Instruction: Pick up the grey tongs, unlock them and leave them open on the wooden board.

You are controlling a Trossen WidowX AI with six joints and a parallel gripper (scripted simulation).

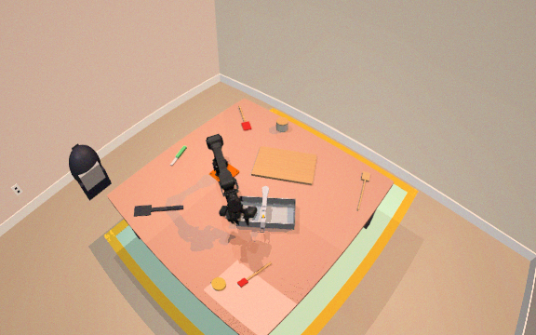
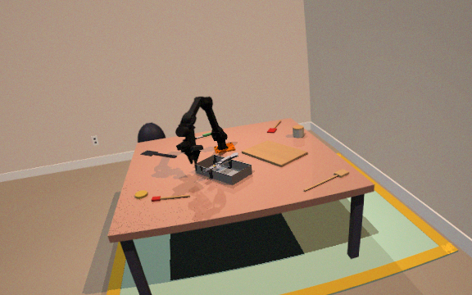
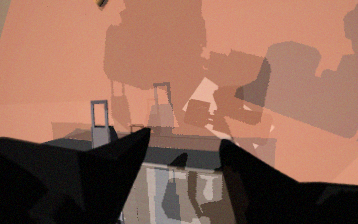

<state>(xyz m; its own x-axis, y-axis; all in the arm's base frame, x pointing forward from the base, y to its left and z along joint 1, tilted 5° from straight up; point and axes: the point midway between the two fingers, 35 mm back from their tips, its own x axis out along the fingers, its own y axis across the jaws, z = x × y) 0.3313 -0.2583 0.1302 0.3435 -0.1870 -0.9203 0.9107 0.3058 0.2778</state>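
Tongs: pale grey, slim and closed, lying across the tin, rounded end towards 12 o'clock from above (image 1: 264, 203) (image 2: 229, 160).
Fingers: parted, grasping nothing, near the tin's 9 o'clock end (image 1: 235, 221) (image 2: 195, 162) (image 3: 186, 136).
Roasting tin: dark-walled, its 9 o'clock end partly hidden by the arm from above (image 1: 294, 214) (image 2: 242, 175) (image 3: 200, 159).
Wooden board: at 1 o'clock from the tin (image 1: 285, 165) (image 2: 274, 152).
Black spatula: at 9 o'clock on the desk (image 1: 158, 209) (image 2: 159, 154).
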